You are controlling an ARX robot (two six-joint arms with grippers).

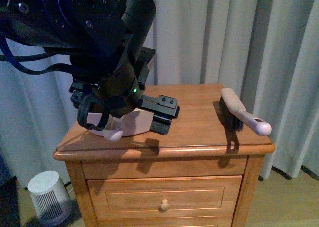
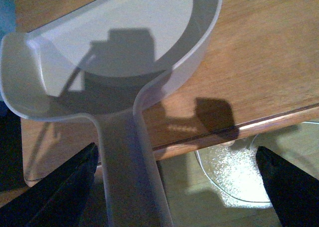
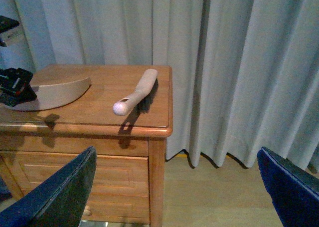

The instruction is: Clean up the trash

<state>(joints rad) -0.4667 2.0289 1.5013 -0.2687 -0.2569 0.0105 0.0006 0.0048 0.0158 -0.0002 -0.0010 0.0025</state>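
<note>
No crumpled white wad of trash shows in any view. A beige dustpan (image 1: 133, 124) lies on the wooden nightstand (image 1: 199, 132), its handle (image 2: 130, 179) sticking out over the front edge. My left gripper (image 1: 99, 121) is open right over that handle. In the left wrist view the handle lies between the two dark fingers (image 2: 62, 187), nearer one of them, and the gripper (image 2: 174, 189) is not closed on it. My right gripper (image 3: 177, 187) is open and empty, off to the right of the nightstand above the floor. It sees the dustpan (image 3: 50, 90) from afar.
A beige hand brush (image 1: 242, 112) with dark bristles lies on the nightstand's right side, its handle past the edge; it also shows in the right wrist view (image 3: 135, 93). A white round appliance (image 1: 47, 194) stands on the floor at the left. Grey curtains (image 1: 224, 32) hang behind.
</note>
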